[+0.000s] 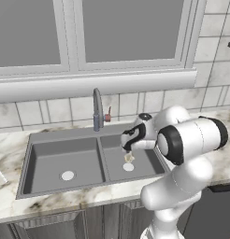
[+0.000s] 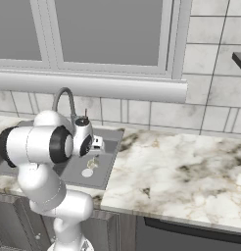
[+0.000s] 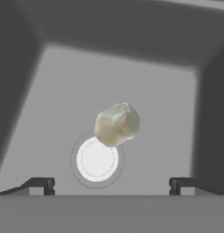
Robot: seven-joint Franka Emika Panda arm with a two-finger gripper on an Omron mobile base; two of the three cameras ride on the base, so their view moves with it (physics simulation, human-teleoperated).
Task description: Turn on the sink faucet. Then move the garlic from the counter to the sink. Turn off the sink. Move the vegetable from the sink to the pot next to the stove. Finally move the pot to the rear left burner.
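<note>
Right now my claw (image 3: pixel 112 185) hangs over the right basin of a grey double sink (image 1: pixel 65 140), pointing down into it. Its two dark fingertips (image 3: pixel 43 185) stand wide apart at the bottom of the hand view, and nothing sits between them, so the claw is open and empty.

Below the claw, roughly centred between the fingertips, I see the garlic (image 3: pixel 117 124), a pale, lumpy bulb with a faint green-grey tint. It is inside the right basin, just beside the round white drain (image 3: pixel 97 159) and overlapping its upper right edge in the hand view. I cannot tell whether the bulb rests on the basin floor or is a little above it. In the left base view the garlic (image 1: pixel 128 158) shows as a small pale speck directly under the claw (image 1: pixel 128 148), just above the drain (image 1: pixel 128 166).

Behind the claw and to its left, the faucet (image 1: pixel 97 110) rises from the back rim of the sink, a dark curved spout with a small red-tipped handle (image 1: pixel 108 115) beside it. I cannot make out any water.

The sink is set into a marbled table (image 2: pixel 181 166), which stretches away to the claw's right. A window (image 1: pixel 89 32) fills the wall beyond the faucet.
</note>
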